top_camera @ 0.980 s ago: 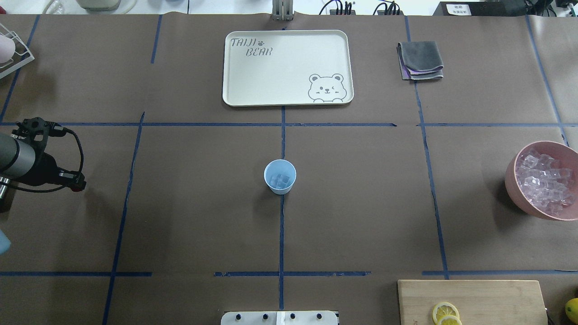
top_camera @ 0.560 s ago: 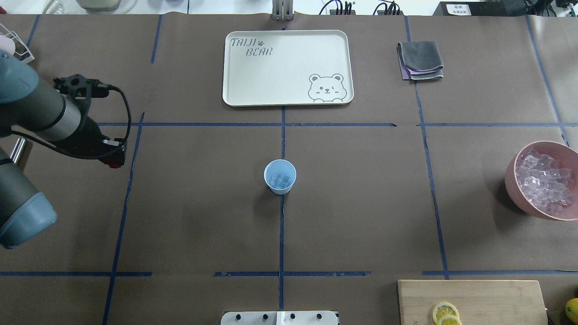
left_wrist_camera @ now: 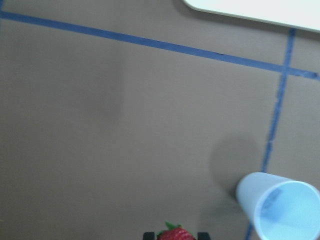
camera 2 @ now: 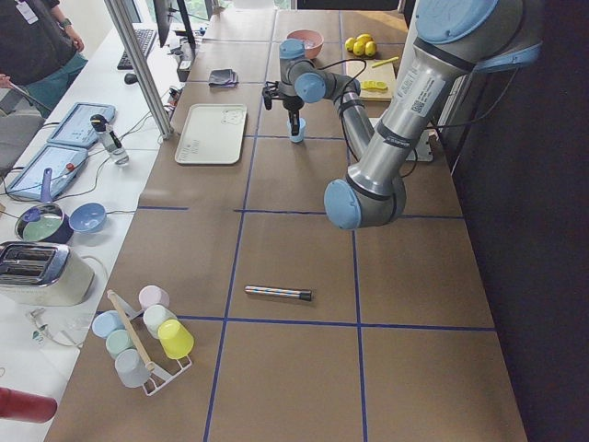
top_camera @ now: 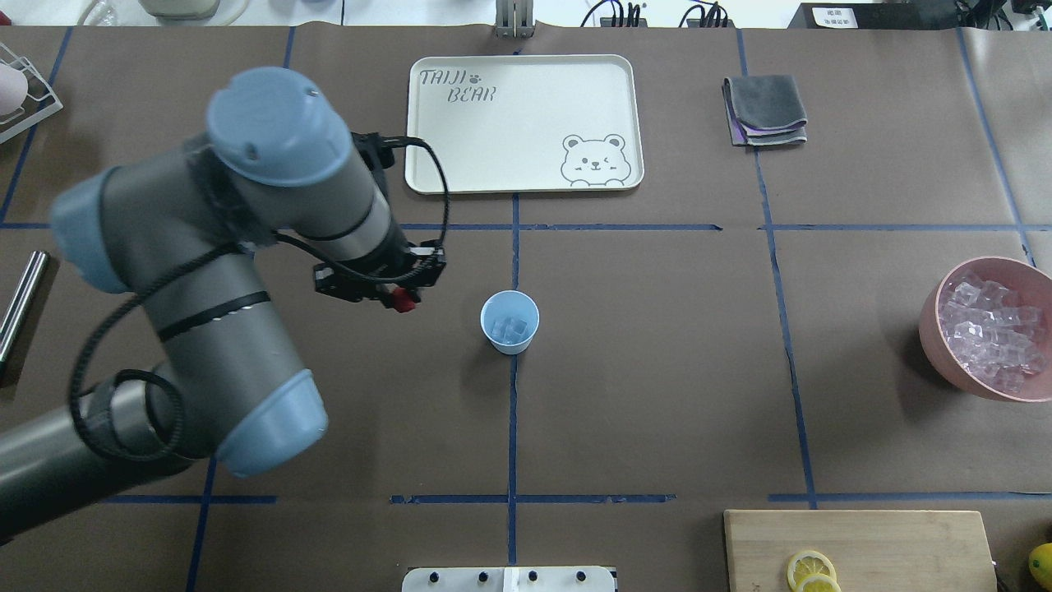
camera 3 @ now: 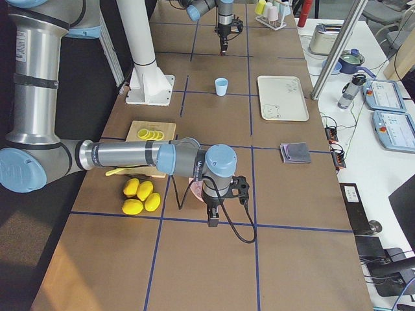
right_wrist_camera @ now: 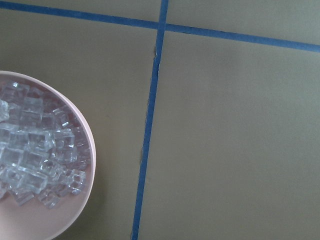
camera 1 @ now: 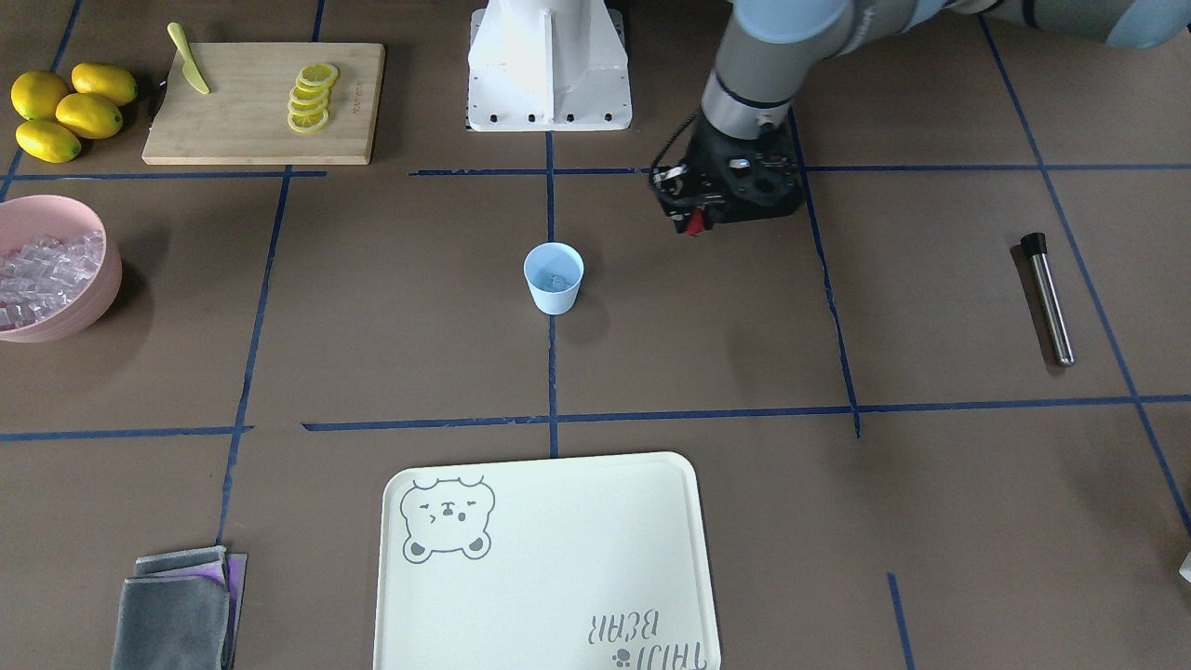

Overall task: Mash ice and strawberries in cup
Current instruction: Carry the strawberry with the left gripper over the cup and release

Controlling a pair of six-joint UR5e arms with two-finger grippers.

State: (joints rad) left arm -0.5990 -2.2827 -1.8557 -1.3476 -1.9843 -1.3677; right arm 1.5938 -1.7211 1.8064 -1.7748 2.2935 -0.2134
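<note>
The left claw, at the left edge a second ago, is now just beside the cup, pinching the strawberry; ice lies in the cup, at the middle of the brown counter with blue lines; the right claw, wide or narrow, I cannot tell.

Looks like a robotics lab rather than a kitchen. Long table papered in brown and squared off with blue tape lines, with a grey, blue-capped jointed robot arm and a white metal pedestal. Alongside, a white bench carrying blue-edged touchscreen pendants and a black keyboard.
</note>
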